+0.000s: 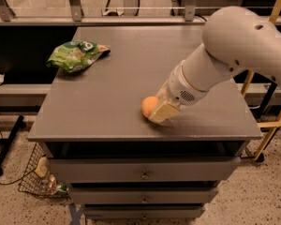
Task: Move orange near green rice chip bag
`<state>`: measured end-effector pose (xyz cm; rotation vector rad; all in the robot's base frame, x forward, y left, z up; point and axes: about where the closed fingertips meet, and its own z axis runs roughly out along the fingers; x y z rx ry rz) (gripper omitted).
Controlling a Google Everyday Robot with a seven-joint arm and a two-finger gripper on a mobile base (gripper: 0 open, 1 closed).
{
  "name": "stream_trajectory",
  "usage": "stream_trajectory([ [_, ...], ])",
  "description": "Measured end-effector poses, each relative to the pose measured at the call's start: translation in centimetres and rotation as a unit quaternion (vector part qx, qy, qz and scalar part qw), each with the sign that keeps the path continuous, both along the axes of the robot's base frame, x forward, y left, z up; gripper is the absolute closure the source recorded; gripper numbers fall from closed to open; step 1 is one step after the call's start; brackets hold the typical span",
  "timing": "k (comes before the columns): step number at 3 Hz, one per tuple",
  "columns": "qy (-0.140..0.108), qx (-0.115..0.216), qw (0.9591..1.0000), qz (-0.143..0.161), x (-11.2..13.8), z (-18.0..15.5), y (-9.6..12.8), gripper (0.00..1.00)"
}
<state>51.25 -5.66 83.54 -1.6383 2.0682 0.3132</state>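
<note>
While the orange (149,106) is sitting near the table's (112,78) front edge, well apart from the green rice chip bag (76,55), the gripper (163,110) is touching its side. Whether it is grasping cannot be told, and the whole move is remaining.

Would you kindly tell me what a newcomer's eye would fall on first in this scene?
The bulky white arm reaching in from the right dominates, with its gripper down at the orange near the front edge of the grey drawer cabinet. The bright green rice chip bag lies crumpled at the far left corner, well apart from the orange.
</note>
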Motion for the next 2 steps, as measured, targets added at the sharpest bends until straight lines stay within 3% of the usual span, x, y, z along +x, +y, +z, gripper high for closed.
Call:
stream_trajectory([
  [1,-0.014,0.036,0.9992,0.013,0.3,1.7,0.7,0.87],
  [2,-0.060,0.101,0.9916,0.054,0.3,7.1,2.4,1.00],
])
